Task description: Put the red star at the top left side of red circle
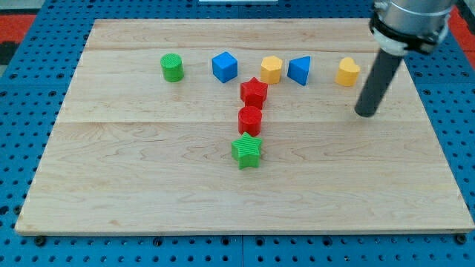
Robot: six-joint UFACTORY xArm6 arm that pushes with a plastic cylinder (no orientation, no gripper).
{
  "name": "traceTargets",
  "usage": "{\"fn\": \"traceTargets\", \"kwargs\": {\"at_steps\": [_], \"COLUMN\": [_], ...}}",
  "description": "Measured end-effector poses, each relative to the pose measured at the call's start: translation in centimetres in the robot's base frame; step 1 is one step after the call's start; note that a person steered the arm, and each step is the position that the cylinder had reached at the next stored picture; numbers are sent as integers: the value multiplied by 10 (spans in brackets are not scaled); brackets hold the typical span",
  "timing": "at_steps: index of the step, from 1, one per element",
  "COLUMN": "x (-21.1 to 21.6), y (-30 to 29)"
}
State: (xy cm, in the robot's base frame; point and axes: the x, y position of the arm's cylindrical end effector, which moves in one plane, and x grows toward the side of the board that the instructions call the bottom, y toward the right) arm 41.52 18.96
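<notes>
Pale wooden surface (148, 193) sits on a blue pegboard (22, 89). Near its middle the red star (254, 91) lies just above the red circle (250, 119), about touching, with a green star (247, 150) below. My tip (365, 113) stands well to the view's right of them, below the yellow block (346, 72); it is a bare rod with no claw to open or close. Along the top run a green cylinder (172, 67), blue cube (224, 66), yellow hexagon (271, 70) and blue triangle (299, 70). Bare wood spreads left of the red pair.

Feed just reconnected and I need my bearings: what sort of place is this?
Likely a lab tabletop rig for block pushing: a wooden board on a blue pegboard, small coloured blocks like the red star and red circle, my tip at the view's right.
</notes>
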Motion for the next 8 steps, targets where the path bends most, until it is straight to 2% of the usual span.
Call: {"fn": "traceTargets", "kwargs": {"at_steps": [3,4,6,7,8], "x": [-30,-56,-45,-52,-38], "y": [-65,-89,-117,-163,-204]}}
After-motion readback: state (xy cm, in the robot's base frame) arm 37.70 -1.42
